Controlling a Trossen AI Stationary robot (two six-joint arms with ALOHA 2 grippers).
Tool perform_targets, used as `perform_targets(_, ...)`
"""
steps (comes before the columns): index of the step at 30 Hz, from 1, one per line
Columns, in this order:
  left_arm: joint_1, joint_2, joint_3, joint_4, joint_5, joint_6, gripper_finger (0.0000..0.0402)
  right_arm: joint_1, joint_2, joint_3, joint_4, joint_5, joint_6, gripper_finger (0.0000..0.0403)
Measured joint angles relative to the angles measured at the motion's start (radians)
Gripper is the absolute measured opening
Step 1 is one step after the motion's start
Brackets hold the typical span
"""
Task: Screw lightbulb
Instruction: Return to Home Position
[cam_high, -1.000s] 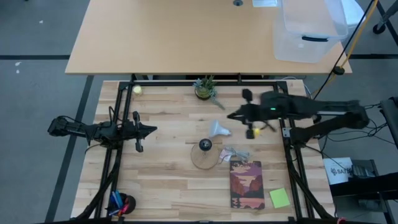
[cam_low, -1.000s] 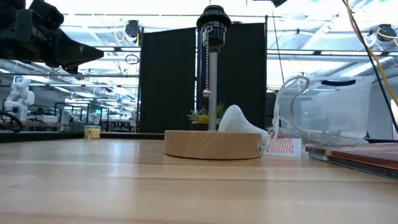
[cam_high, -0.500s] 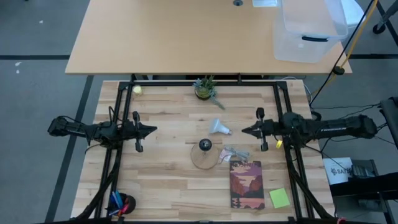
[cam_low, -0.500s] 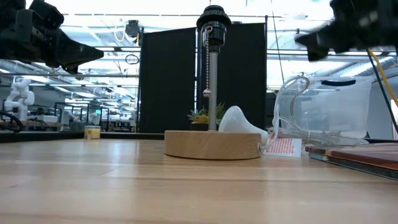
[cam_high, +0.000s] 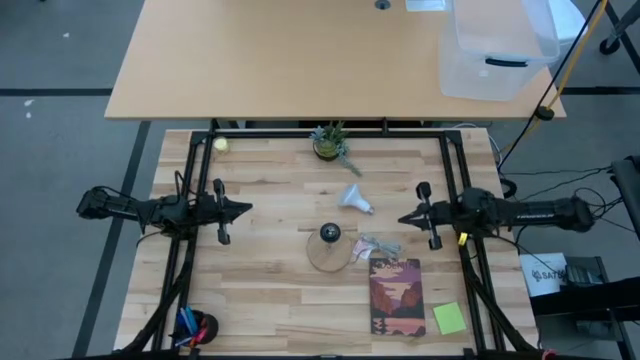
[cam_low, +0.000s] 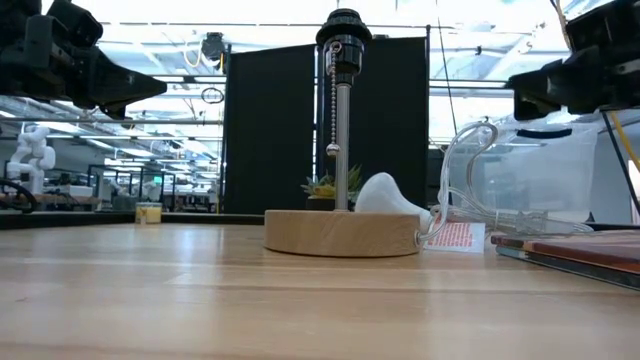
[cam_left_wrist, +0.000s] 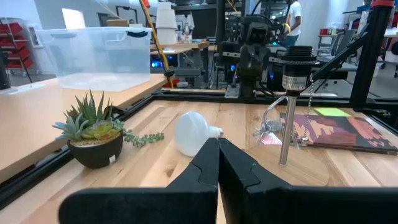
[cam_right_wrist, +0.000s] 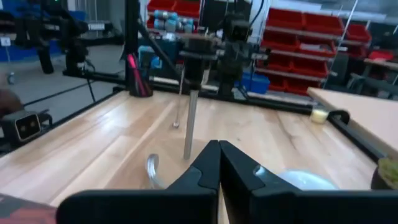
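The white lightbulb (cam_high: 355, 198) lies on its side on the wooden table, its screw end toward the right near side; it also shows in the left wrist view (cam_left_wrist: 193, 132) and the low view (cam_low: 385, 195). Nearer stands the round wooden disc (cam_high: 329, 250) with its upright post and black socket (cam_low: 343, 30). My left gripper (cam_high: 250, 208) is shut and empty at the table's left, pointing toward the bulb. My right gripper (cam_high: 400, 217) is shut and empty at the table's right, right of the bulb.
A potted succulent (cam_high: 330, 143) stands at the far edge and a small yellow candle or jar at the far left. A clear cord (cam_high: 378, 245), a book (cam_high: 396, 296) and a green note (cam_high: 449, 318) lie near right. A pen cup (cam_high: 195, 327) stands near left.
My right arm has swung away from beside the bulb, toward the table's right edge and a little nearer, and now lies level and straight. The lightbulb has rolled a little toward the far edge. My left arm has kept still.
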Motion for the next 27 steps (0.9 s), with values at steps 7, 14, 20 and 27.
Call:
perform_targets(7,0.0,0.0,0.0,0.0,0.0,0.0,0.0,0.0,-0.1,0.0,-0.062,-0.004,-0.026,0.0)
perform_targets(14,0.0,0.0,0.0,0.0,0.0,0.0,0.0,0.0,-0.17,0.001,-0.143,-0.078,-0.007,0.0)
perform_targets(20,0.0,0.0,0.0,0.0,0.0,0.0,0.0,0.0,-0.215,0.002,-0.143,-0.076,-0.044,0.0)
perform_targets(27,0.0,0.0,0.0,0.0,0.0,0.0,0.0,0.0,-0.214,0.002,-0.123,-0.074,-0.025,0.0)
